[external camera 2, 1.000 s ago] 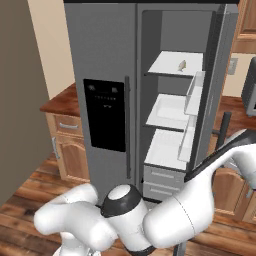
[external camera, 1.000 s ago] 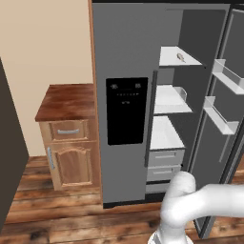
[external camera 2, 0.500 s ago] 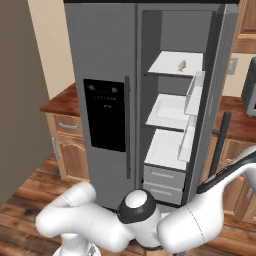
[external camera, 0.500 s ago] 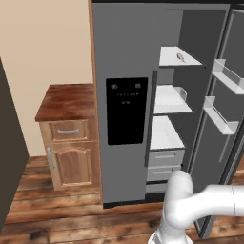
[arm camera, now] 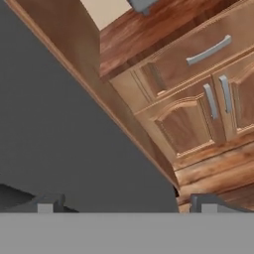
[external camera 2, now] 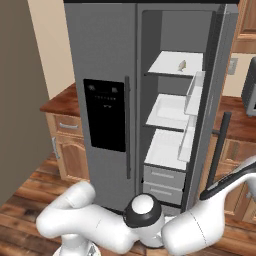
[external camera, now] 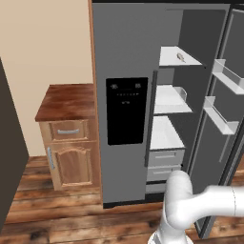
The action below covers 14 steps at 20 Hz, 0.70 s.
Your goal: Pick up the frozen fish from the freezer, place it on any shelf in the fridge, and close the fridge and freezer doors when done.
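Tool [arm camera: 124, 201]: jaws wide, empty, facing the door's grey outer face. Frozen fish [external camera: 181, 57]: apparently top shelf; leave it there, push door shut.

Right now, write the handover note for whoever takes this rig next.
End effector: open, empty, off to the side facing a grey door and wooden cabinets.
Frozen fish: lying on the top white shelf of the open compartment.
Door with the black dispenser panel: shut. Door with clear bins: open.
Done: fish on a fridge shelf, freezer door shut.
Left: shut the open fridge door.
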{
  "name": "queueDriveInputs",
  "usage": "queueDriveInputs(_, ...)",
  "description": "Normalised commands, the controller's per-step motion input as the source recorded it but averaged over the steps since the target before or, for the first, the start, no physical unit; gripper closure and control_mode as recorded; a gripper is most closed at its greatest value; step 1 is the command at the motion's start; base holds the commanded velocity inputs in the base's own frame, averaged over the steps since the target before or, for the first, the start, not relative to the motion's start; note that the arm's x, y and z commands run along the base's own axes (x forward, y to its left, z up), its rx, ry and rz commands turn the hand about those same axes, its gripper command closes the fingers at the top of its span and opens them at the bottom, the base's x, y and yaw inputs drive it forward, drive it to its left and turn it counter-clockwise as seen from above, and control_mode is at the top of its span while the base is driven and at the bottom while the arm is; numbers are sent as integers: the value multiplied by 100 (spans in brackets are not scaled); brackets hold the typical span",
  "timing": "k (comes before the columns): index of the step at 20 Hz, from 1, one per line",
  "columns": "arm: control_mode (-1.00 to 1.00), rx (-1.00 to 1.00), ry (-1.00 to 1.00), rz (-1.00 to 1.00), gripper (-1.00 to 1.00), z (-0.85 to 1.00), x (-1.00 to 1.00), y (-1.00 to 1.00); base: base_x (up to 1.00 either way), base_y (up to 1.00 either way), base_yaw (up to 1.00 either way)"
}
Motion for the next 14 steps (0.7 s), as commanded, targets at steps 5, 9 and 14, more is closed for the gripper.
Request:
queueDriveInputs(5, -100, -9, -14, -26, -100, -59, 32, 23, 0, 0, 0)
queueDriveInputs(9, -100, -12, -17, -35, -100, -63, 48, 72, 0, 0, 0)
queueDriveInputs(14, -100, 0, 0, -19, -100, -2, 41, 12, 0, 0, 0)
